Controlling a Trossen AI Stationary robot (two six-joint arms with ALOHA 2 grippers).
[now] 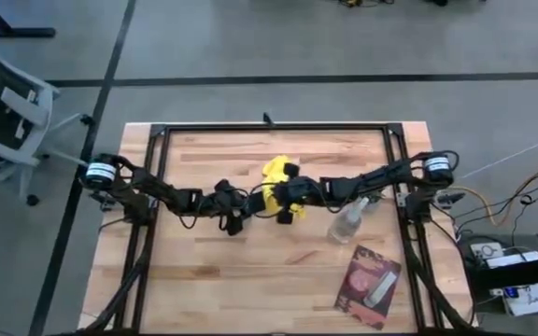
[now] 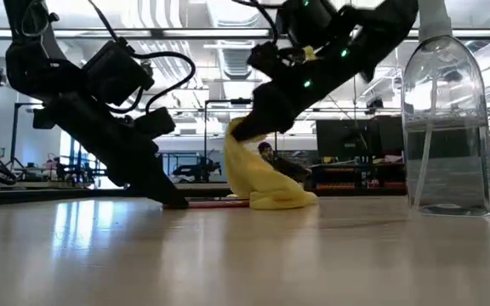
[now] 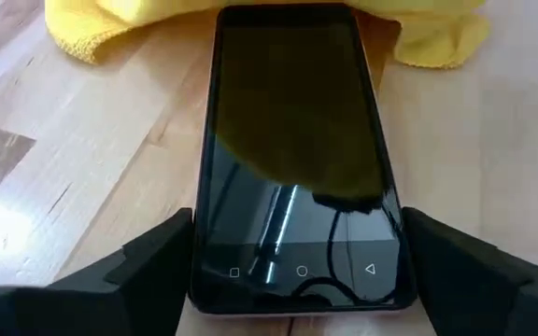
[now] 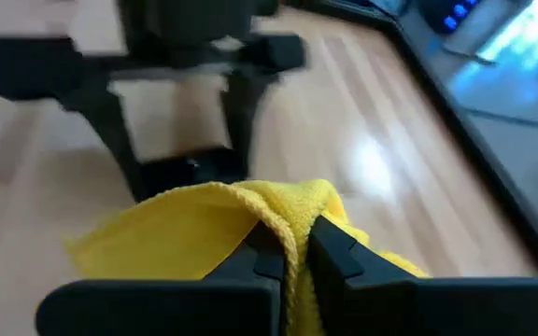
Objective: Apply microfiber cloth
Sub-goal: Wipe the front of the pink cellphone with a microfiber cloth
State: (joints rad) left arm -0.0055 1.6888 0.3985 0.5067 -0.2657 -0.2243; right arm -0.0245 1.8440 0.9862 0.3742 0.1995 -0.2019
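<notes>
Microfiber cloth point(image 2: 262, 183) hangs pinched in the closed fingers of the right gripper point(image 4: 292, 245), its lower folds resting on the wooden table point(image 1: 204, 280) near mid-table. Just beside it toward the left arm lies a dark phone point(image 3: 297, 159), flat, its long axis running from the left gripper point(image 3: 297, 271) toward the cloth. That gripper's fingers stand spread on either side of the phone's near end; contact cannot be confirmed. Judged from this, the right arm must draw the cloth along the screen toward the left gripper.
</notes>
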